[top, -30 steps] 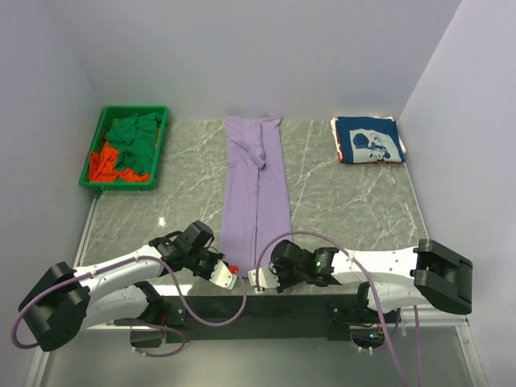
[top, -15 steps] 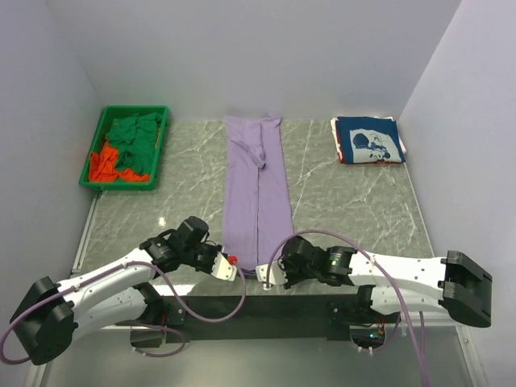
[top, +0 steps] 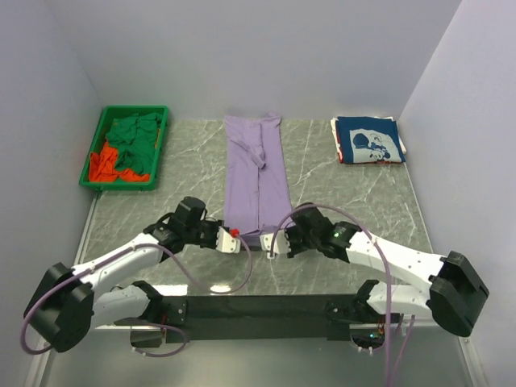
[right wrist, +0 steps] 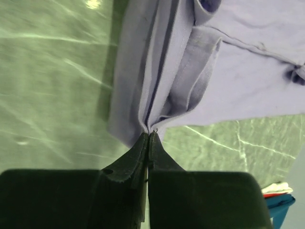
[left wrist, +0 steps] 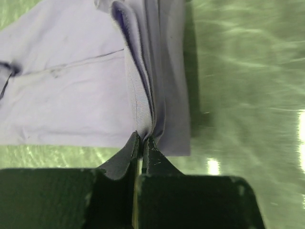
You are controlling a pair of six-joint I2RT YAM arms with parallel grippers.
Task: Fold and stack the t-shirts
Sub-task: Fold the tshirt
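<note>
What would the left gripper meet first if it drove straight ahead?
The lavender t-shirt, whose bunched hem the left gripper pinches; beyond that, probably the right gripper facing it.

Looked like a robot lab: bare pale walls (top: pixel 242 56) round a marbled table (top: pixel 347 201), left arm (top: pixel 121 260) and right arm (top: pixel 395 258) bolted at the near edge.

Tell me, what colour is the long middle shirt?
The long shirt is lavender purple, clearest in the top view.
</note>
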